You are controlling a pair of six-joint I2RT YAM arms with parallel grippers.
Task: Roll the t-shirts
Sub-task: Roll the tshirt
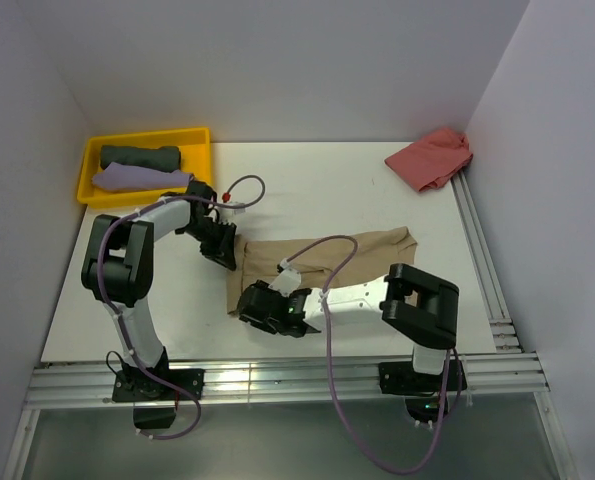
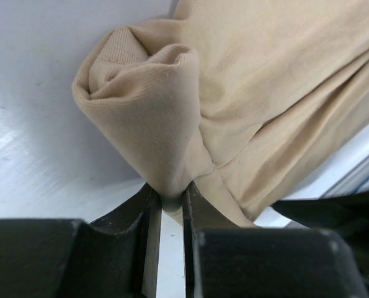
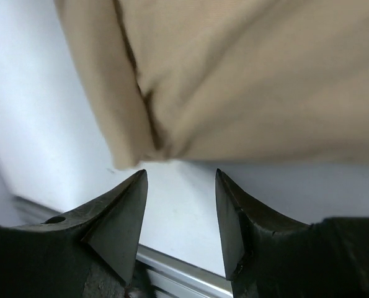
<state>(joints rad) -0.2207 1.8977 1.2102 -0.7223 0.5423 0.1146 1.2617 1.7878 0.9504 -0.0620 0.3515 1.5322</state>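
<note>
The big tan t-shirt lies in the middle of the tabletop, its long side running left to right, with its left end curled into a small roll. My left jaws pinch that rolled end tight, and my right jaws stand wide apart by the shirt's near edge, holding nothing. I see a red t-shirt in the far right corner, and a dark t-shirt and a lilac t-shirt in the yellow tray.

Overhead, the right arm hides part of the near edge of the tan tee. Both wrist cams crop the tee at frame edges. Tips of the left claw too small to read overhead.
</note>
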